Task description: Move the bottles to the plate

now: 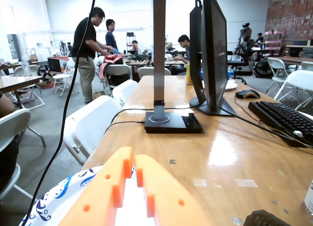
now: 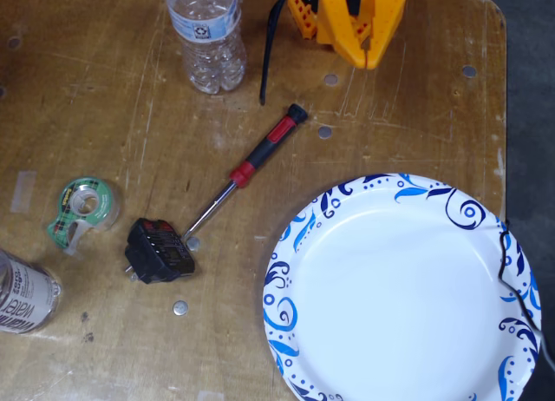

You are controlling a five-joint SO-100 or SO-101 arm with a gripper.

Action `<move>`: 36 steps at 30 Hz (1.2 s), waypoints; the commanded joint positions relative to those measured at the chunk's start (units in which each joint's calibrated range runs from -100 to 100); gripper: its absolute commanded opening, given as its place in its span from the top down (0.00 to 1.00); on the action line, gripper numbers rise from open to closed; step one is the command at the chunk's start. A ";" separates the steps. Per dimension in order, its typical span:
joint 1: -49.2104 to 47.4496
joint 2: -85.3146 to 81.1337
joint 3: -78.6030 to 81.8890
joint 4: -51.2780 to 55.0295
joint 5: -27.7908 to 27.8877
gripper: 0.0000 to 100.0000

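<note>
A clear ribbed bottle with a pale blue label [image 2: 205, 32] stands at the top of the fixed view, left of my orange gripper [image 2: 368, 58]. A second bottle with a whitish "water" label [image 2: 22, 292] sits at the lower left edge, partly cut off. The big white plate with blue swirls [image 2: 295, 245] fills the lower right and holds nothing. My gripper is above the table's far edge, apart from both bottles, with its jaws together and empty. In the wrist view the gripper [image 1: 133, 157] points over the table, with the plate's rim [image 1: 63, 196] at the lower left.
A red-and-black screwdriver [image 2: 251, 167], a small black device [image 2: 160, 252] and a green tape dispenser [image 2: 82, 206] lie between the bottles and the plate. A black cable [image 2: 269, 54] hangs beside the gripper. The wrist view shows a lamp base [image 1: 171, 122], monitor [image 1: 212, 55] and keyboard [image 1: 286, 118].
</note>
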 commanded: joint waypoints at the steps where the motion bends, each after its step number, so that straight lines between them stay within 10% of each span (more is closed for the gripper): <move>1: 0.69 0.18 -1.92 0.09 -0.05 0.98; 36: 6.62 28.76 -31.38 10.19 -2.50 0.83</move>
